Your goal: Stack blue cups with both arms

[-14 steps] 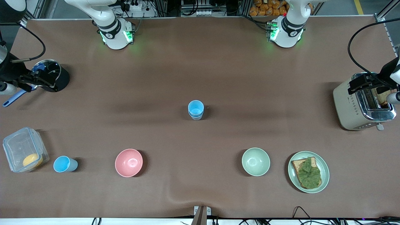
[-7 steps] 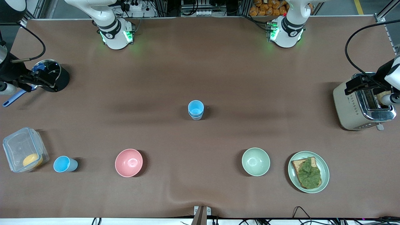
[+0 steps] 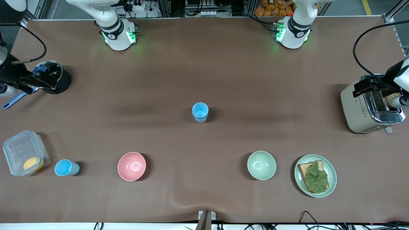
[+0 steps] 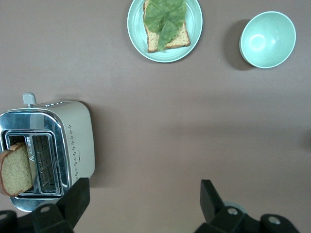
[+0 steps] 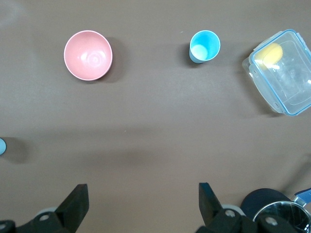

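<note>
Since a second ago the left gripper (image 3: 380, 88) has been shifted slightly over the toaster (image 3: 361, 111), toward the middle of the table; over the last half second no further shift is noted. The right gripper (image 3: 30, 83) is unchanged in place, over the black pot (image 3: 60, 80) at the right arm's end of the table. No cup has been displaced.

The stacked blue cups (image 3: 200, 112) are taken as the landmark. One cup is seated inside another there, upright, at the table's middle. A single blue cup (image 3: 66, 168) is found well apart from the stack, nearer to the front camera and toward the right arm's end, just beside the clear lidded box (image 3: 24, 153). The pink bowl (image 3: 131, 166) lies between that cup and the stack's line, nearer to the camera than the stack. The green bowl (image 3: 261, 165) and the plate (image 3: 300, 177) with bread and lettuce lie nearer to the camera than the stack, toward the left arm's end.

It is judged that the task is partly met: two cups are nested, one is not.

In both wrist views the fingers (image 4: 73, 199) of the left gripper and the fingers (image 5: 77, 204) of the right gripper are seen spread wide. Nothing is gripped and nothing is touched by either. Both arms are held out at the table's ends.
</note>
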You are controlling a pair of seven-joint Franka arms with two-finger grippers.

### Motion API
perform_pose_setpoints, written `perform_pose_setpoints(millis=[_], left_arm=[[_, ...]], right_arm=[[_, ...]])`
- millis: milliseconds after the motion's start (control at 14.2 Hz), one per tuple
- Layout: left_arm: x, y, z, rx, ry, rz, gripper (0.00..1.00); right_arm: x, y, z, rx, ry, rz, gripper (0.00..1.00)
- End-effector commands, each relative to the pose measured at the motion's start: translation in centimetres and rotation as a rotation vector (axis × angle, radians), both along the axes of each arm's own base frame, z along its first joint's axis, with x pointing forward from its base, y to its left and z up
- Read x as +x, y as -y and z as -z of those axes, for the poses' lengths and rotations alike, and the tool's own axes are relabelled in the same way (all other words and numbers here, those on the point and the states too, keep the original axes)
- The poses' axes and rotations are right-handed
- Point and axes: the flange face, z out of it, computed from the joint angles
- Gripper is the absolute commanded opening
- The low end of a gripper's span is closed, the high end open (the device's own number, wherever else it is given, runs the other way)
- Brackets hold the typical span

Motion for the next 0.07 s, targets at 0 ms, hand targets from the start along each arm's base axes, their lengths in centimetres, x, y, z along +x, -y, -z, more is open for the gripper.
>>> perform_pose_setpoints(millis=[0], left_arm=[[-0.34,-0.22,-0.69,-0.013,0.019,0.016,1.0]], right_arm=[[0.21,0.1,-0.42,0.005,0.0,0.004,1.0]])
